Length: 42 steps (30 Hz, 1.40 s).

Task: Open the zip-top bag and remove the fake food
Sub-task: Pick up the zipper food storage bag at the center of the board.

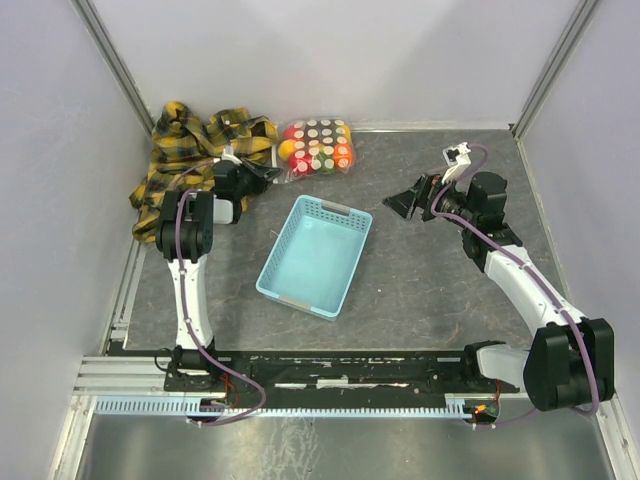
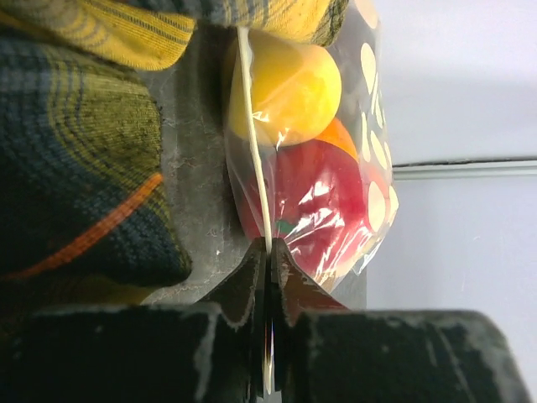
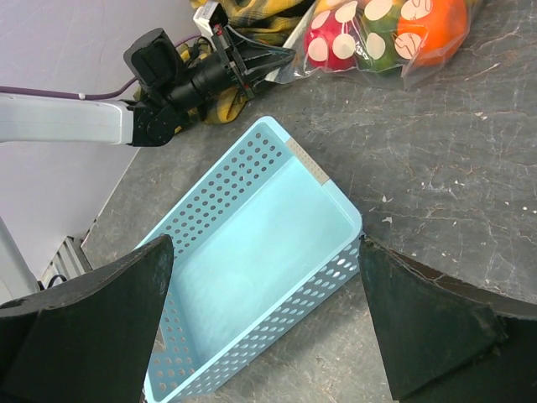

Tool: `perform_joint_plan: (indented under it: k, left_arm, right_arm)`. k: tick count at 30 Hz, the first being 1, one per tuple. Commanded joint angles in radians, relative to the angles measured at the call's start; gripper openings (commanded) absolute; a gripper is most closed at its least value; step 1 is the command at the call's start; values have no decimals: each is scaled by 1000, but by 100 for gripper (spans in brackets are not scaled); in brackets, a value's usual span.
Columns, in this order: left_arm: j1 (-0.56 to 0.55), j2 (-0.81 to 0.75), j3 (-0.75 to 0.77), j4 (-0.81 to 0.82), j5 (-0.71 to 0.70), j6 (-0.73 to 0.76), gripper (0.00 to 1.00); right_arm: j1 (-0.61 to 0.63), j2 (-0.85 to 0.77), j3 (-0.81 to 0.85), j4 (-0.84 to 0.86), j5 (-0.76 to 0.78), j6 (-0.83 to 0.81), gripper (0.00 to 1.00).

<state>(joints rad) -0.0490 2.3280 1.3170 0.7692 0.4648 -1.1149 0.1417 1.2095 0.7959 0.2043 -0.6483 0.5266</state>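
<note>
The zip-top bag (image 1: 318,146), clear with white dots, lies at the back of the table, full of fake food (image 1: 312,150): red, orange, yellow and green fruits. My left gripper (image 1: 268,174) is shut on the bag's white zip strip (image 2: 254,151) at its left edge; a yellow fruit (image 2: 289,88) and a red one (image 2: 315,201) press against the plastic. The bag also shows in the right wrist view (image 3: 382,34). My right gripper (image 1: 408,200) is open and empty, held above the table right of the basket, aimed at it.
A light blue slotted basket (image 1: 282,260) sits empty mid-table, also in the right wrist view (image 3: 252,210). A yellow plaid cloth (image 1: 185,150) lies bunched at the back left beside the bag. Grey walls enclose the table.
</note>
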Motion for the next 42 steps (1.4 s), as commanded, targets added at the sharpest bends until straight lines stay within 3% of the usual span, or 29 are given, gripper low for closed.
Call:
perform_joint_plan:
  k: [1,11,18,26,29,34,38,42]
  left_arm:
    - [2,13,40,116,72,-62,3]
    - [-69,-39,170,127,123,-134,3]
    - [-158,-30,282,123,129,-191,3]
    - [-295,-65,366,37,130,-159,3]
    - [-339,-98,355,-11,109,-157,3]
    - [-421,-194,259,-56,8,-135,3]
    - [-475,-249,171,-84,-74,-230,3]
    - [-530,-295,110,-121,-129,-290,3]
  right_arm:
    - [-5,-7,15,28,-20,-8,99]
    - [-4,-20,9,22,-19,-15,99]
    - [-4,-31,5,-6,-2,-34,99]
    - [-4,-40,12,-73,52,-77,99]
    - [-2,-51,-13,-47,100,-97,100]
    - [3,-104,-150,150,200,-179,100]
    - [17,-139,-191,179,316,-344,99]
    - [18,-105,-185,220,322,-410,99]
